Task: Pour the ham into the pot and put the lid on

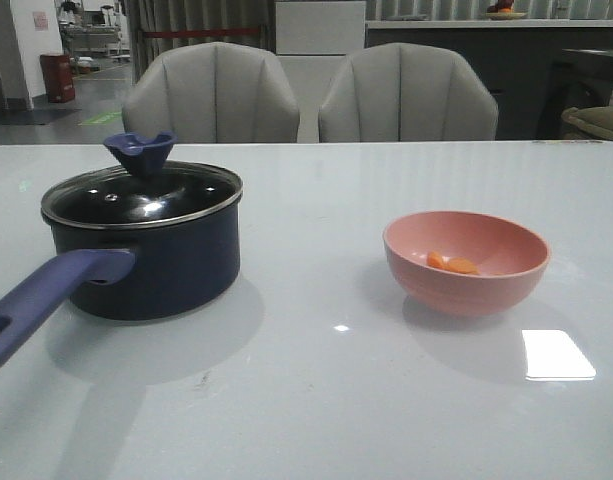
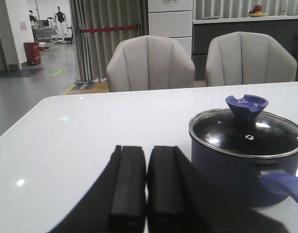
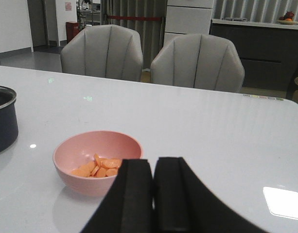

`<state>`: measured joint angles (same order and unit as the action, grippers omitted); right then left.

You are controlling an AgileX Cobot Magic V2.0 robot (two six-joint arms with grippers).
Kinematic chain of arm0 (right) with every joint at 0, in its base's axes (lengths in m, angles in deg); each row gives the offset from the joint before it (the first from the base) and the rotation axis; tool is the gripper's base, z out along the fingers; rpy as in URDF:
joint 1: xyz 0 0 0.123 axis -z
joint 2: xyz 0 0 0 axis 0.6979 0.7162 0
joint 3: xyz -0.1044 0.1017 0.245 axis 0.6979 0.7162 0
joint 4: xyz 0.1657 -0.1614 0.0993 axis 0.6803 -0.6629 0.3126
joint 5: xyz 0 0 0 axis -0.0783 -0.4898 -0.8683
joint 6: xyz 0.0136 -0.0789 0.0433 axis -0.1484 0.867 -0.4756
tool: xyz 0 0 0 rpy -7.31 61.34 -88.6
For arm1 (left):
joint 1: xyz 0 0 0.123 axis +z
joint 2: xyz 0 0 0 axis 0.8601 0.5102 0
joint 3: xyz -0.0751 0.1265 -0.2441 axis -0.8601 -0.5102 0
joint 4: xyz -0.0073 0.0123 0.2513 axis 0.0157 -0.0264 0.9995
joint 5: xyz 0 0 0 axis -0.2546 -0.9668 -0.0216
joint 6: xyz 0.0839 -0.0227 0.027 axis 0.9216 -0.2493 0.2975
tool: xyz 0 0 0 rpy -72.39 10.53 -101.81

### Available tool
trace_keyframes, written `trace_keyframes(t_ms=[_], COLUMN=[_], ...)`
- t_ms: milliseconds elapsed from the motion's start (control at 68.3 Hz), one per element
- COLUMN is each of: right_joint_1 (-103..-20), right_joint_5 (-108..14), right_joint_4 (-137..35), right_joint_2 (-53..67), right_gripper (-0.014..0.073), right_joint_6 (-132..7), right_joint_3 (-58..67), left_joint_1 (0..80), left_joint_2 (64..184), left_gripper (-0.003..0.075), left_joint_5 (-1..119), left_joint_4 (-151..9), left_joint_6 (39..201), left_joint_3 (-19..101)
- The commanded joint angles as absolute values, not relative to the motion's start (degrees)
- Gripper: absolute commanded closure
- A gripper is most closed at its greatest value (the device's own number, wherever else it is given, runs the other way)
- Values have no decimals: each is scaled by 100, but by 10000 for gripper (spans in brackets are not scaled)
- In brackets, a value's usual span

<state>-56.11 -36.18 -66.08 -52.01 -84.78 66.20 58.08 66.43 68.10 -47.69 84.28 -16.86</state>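
Both my grippers, left (image 2: pixel 147 187) and right (image 3: pixel 154 194), are closed on nothing, clear of pot (image 2: pixel 246 165) and bowl (image 3: pixel 97 162).

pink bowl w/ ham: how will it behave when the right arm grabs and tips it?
The bowl looks thin-walled and plastic-like, so probably light and stiff. Its base seems narrow and the table is glossy, so a sideways nudge would likely slide it. The ham is loose thick chunks lying together in the bottom; they should slip out together once tilted, though a few may stick.
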Motion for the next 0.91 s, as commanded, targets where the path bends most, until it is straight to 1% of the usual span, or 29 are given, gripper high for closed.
trace_keyframes(t_ms=[0,893], right_joint_1=[-5616,-5616], right_joint_5=[-3139,-3139], right_joint_4=[-6660,-6660], right_joint_2=[-5316,-5316], right_gripper=[441,441], right_joint_6=[-8478,-8478], right_joint_3=[6592,6592], left_joint_1=[5804,5804], left_joint_2=[6540,6540], left_gripper=[589,589], left_joint_5=[7270,7358], left_joint_4=[-4827,-4827], left_joint_6=[8419,8419], left_joint_3=[-1804,-1804])
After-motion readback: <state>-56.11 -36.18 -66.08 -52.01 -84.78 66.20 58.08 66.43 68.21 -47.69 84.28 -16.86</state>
